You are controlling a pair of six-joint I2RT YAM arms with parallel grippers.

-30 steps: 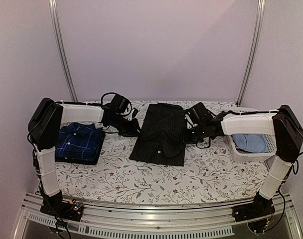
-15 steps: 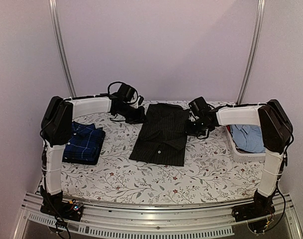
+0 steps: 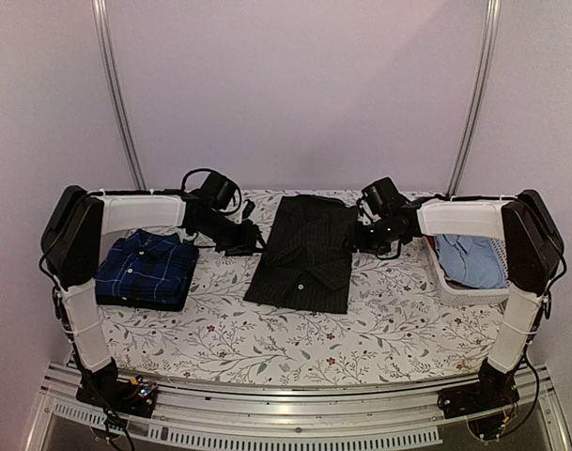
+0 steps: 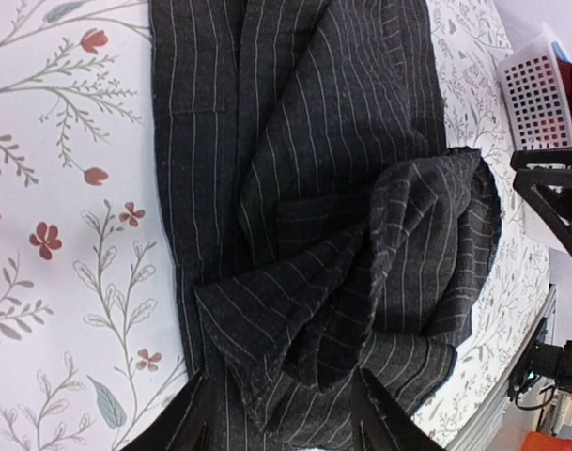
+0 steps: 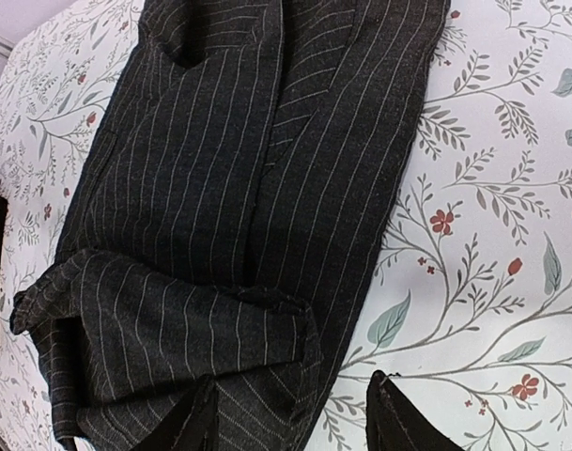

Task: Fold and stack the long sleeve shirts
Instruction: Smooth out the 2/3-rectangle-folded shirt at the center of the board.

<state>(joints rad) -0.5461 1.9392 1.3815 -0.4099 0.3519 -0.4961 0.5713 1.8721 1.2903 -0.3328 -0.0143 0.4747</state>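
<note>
Left end effector [image 4: 281, 376]: your fingers stand apart, gripping nothing, over bunched cloth at the black pinstriped shirt [image 3: 304, 254].
Right end effector [image 5: 295, 378]: parted too, empty, straddling that shirt's right edge.
Black pinstriped shirt: partly folded, mid-table [image 3: 267, 338].
Navy check shirt [image 3: 145, 271]: folded, table's left.

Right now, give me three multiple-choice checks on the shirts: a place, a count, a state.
1. Where on the table does the navy check shirt lie? A. left side B. centre C. right side
2. How many shirts lie on the table? A. one B. two C. four
3. The navy check shirt is: A. spread flat, sleeves out B. folded into a compact block C. hanging from an end effector

1 A: it sits at the left edge in the top view.
2 B: the navy one plus the black pinstripe shirt in the centre.
3 B: a neat block, no sleeves trailing.
</note>
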